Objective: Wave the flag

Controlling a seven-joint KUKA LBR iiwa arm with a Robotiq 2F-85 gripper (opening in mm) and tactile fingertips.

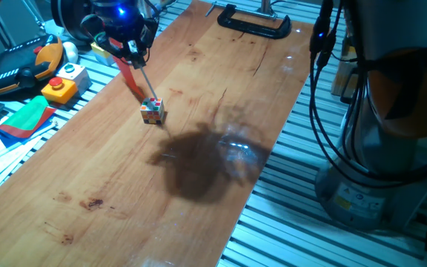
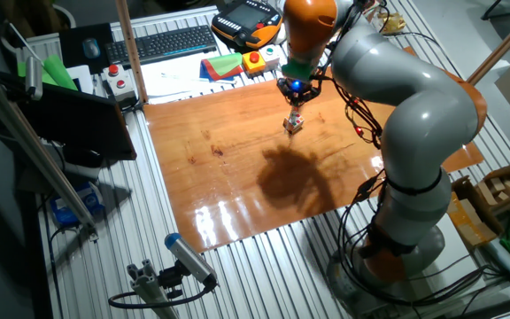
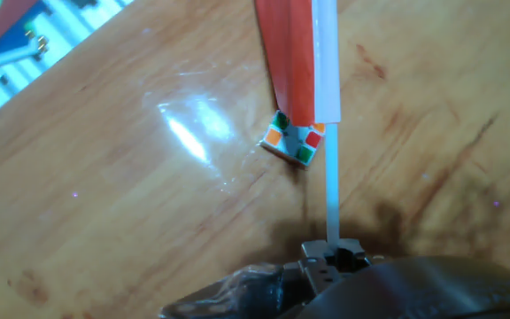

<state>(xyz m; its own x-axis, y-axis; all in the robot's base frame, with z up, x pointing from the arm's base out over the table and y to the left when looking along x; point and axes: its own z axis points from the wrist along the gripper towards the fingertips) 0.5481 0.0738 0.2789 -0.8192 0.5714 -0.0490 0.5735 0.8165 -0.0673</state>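
The gripper [image 3: 330,252] is pinching the thin white stick of the flag [image 3: 295,62], its red sheet hanging down over the wooden table [image 1: 199,185]. The small multicoloured cube [image 1: 153,110] is sitting at five o'clock from the sheet's lower edge

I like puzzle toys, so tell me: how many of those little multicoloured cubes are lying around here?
1. The single multicoloured cube sits on the wooden table, just below the tip of the red flag held by the pincer. More could hide among the clutter beyond the board.
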